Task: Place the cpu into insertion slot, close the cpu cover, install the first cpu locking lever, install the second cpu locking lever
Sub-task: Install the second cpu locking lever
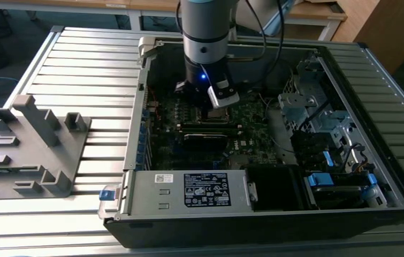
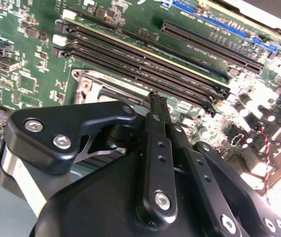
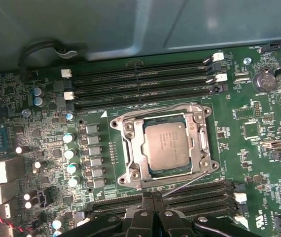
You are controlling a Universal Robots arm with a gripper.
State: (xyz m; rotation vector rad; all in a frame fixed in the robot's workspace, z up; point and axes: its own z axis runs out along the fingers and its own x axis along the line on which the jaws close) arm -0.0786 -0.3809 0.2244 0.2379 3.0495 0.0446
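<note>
Grey square cpu [image 3: 165,146] sits under the cpu cover [image 3: 130,148] (silver frame); claw [image 3: 153,197] pinched narrow.

The gripper [image 3: 153,197] hangs just above the cpu cover [image 3: 163,146] at mid-frame in the first wrist view. Memory slots [image 3: 140,81] hem the socket above and below, and a row of capacitors [image 3: 70,160] stands to its left. In the exterior view, the case walls [image 1: 139,107] and drive cage [image 1: 309,107] box the motherboard [image 1: 248,120]; only the open top gives entry.
</note>
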